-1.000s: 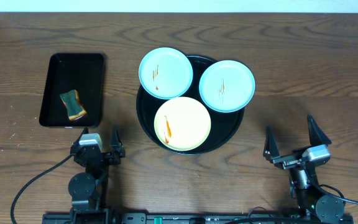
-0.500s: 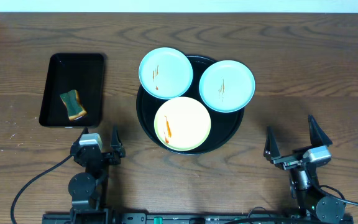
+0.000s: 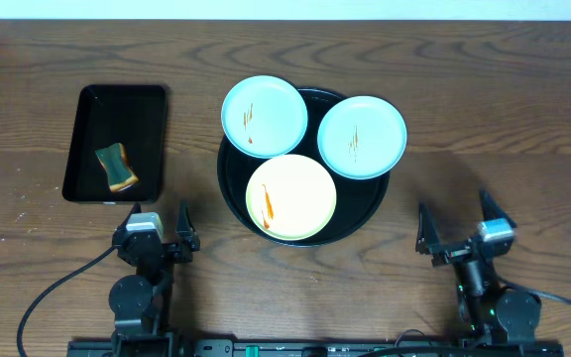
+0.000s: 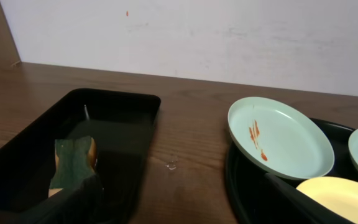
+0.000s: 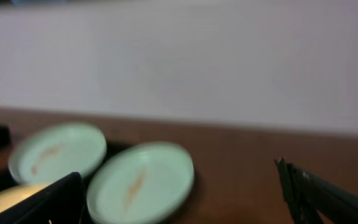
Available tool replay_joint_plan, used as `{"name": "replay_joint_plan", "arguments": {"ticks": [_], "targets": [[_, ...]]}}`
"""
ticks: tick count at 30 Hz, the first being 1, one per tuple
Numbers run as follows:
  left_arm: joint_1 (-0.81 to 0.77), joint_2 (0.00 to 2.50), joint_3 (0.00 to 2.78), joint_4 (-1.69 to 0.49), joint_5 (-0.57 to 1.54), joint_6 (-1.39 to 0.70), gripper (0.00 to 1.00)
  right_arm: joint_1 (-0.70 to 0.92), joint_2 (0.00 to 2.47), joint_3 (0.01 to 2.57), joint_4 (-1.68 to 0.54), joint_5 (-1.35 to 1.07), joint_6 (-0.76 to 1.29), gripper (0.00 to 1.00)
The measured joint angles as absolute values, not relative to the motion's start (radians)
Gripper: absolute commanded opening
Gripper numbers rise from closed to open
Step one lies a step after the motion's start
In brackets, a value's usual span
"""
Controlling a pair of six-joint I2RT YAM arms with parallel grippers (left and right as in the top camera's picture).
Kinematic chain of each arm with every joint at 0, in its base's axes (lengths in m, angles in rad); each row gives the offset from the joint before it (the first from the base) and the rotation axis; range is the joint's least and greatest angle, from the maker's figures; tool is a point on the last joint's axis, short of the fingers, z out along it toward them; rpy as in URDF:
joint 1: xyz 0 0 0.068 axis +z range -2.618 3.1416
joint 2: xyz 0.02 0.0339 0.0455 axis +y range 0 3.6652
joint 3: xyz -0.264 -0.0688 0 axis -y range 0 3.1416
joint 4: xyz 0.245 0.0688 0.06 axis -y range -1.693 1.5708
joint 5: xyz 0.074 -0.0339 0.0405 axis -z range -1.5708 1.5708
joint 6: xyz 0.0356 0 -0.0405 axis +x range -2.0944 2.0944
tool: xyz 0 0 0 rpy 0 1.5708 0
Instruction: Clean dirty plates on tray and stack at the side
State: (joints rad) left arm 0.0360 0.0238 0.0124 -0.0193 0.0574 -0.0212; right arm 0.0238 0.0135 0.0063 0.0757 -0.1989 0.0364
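The 3 plates [image 3: 290,196] sit on the round black tray [image 3: 368,198], exactly as 0.5 s ago: 2 mint ones overhanging its far rim, the yellow one nearest the arms, all streaked with orange-brown sauce. The right gripper [image 3: 452,202] has edged left and turned slightly; its wrist view is blurred. Its claw is spread wide and holds nothing. The left gripper [image 3: 158,213] has not moved, low at the table's near edge, also spread and empty, facing the sponge [image 3: 116,167] in the rectangular tray [image 3: 117,99].
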Motion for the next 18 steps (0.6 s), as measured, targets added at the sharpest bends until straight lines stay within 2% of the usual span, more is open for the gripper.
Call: {"name": "replay_joint_plan", "arguments": {"ticks": [18], "targets": [[0.035, 0.024, 0.014, -0.022, 0.058, -0.022, 0.80, 0.024, 0.016, 0.006, -0.061, -0.118, 0.036, 0.99]]}}
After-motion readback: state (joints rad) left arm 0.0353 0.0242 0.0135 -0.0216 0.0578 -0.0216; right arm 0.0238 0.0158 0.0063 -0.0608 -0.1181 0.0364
